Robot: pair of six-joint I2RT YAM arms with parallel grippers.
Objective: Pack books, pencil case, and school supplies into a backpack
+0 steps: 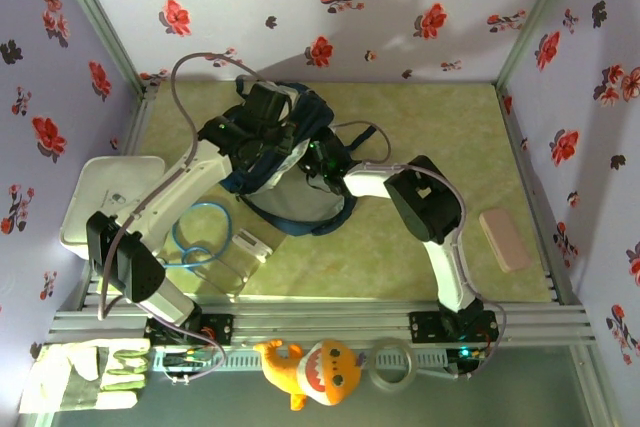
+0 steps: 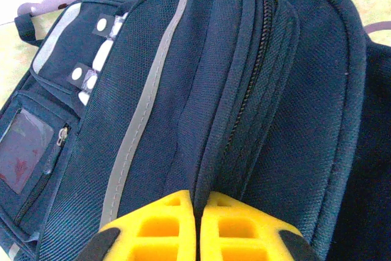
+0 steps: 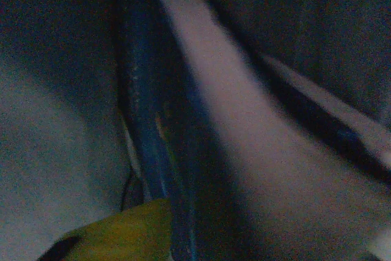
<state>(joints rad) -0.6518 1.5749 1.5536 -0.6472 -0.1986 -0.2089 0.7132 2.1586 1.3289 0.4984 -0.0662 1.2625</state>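
- Top view: navy-blue woven-fabric backpack (image 1: 300, 205) sits mid-desk on the mottled yellow-green desk (image 1: 400, 257), slumped, with dark straps sticking out at its far side and toward the right. Both arms meet at it, the left from the near left, the right from the near right.
- Top view, off to the sides: white flat plastic tray (image 1: 105, 197) at the left edge; thin blue cable loop (image 1: 195, 237) and small white oblong block (image 1: 250, 244) between tray and backpack; pink oblong eraser-like block (image 1: 503, 239) well apart on the right.
- Top view, front rail: orange plush shark (image 1: 310, 372), clear tape roll (image 1: 392, 365), pale work gloves (image 1: 85, 375).
- Left wrist view gives the detail the top view lacks: coarse nylon weave, grey piping stripe, black zip teeth curving over the top panel, and a clear window pocket at lower left.
- Left hand (image 2: 197, 229): yellow ribbed fingers pressed flat together, a ridge of backpack fabric beside the zip running into the seam between them, pinched.
- Right hand (image 1: 320, 163) is sunk into the backpack's mouth in the top view.
- Right wrist view: dark, blurred interior. A thin bright-blue book (image 3: 146, 151) stands on edge, touching one yellow finger (image 3: 122, 236). Cannot tell how wide this hand stands or whether it grips.
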